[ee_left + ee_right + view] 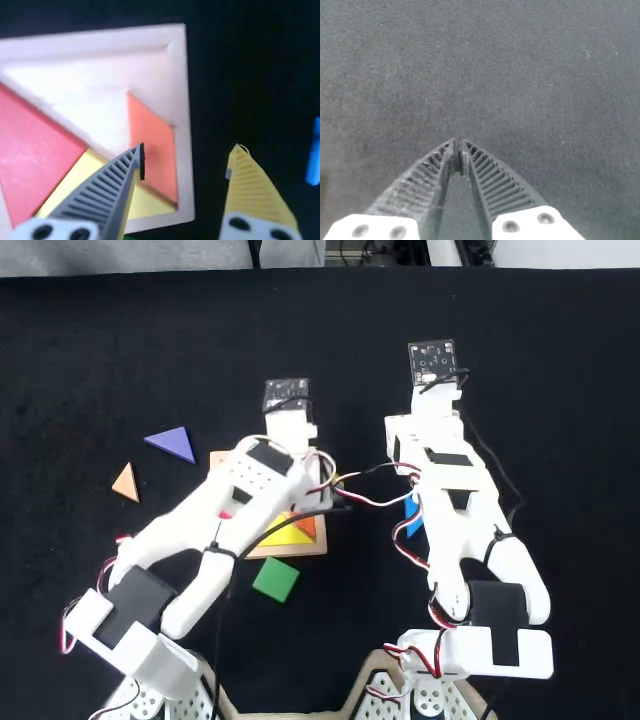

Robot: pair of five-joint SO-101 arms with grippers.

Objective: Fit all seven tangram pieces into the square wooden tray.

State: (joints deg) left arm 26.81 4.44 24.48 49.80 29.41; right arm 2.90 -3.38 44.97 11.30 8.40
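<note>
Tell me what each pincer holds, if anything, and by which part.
Nothing is held. The left pincer is open over the tray edge; the right pincer is shut, empty, over the cloth.

**A:** What lies under everything?

**B:** A black tabletop (90, 330), matte, spreading across nearly the whole high view.

**A:** Any texture to it?

**B:** In the right wrist view it looks like felt, with pale lint specks (587, 51) and a few thin fibres scattered over it.

**A:** And beyond its far edge?

**B:** There's a narrow strip of the room. A grey panel (120, 254) is on the left, dark cables (345, 250) are near the middle, and a white surface (570, 252) is on the right.
</note>
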